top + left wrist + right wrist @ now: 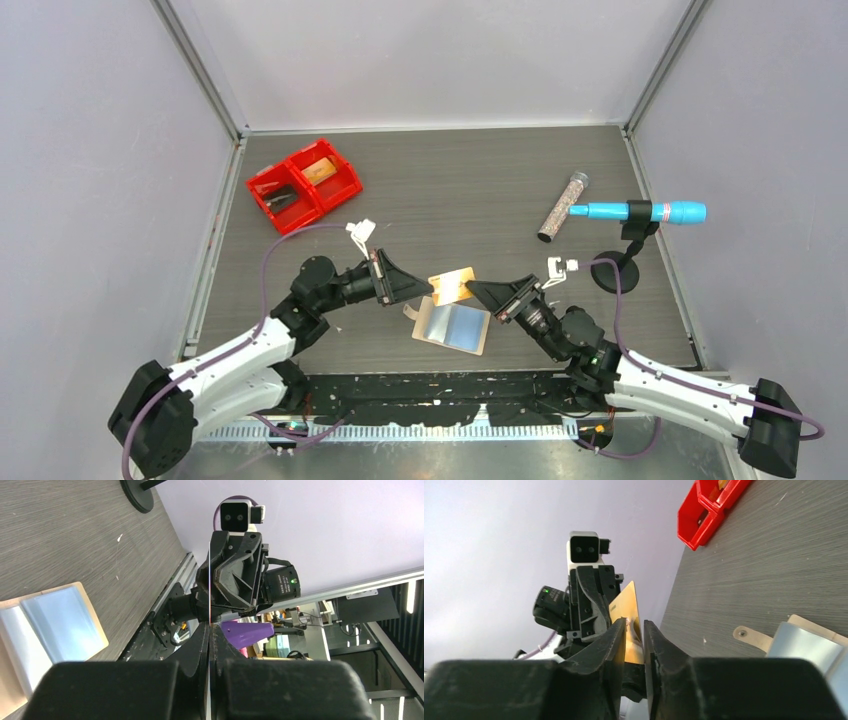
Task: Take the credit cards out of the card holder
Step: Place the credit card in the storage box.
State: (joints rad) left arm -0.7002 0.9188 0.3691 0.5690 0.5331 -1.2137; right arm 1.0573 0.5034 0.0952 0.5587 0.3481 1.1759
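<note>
Gold credit card (452,285), long axis left-right, pinched at one end by my left tool (432,292), other end inside my opening right tool (470,289), near open card holder (455,327); card ends hidden.

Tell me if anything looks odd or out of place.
Only one thing: a gold card hangs in mid-air near the open card holder, clamped by the left gripper, its other end inside the right gripper.
</note>
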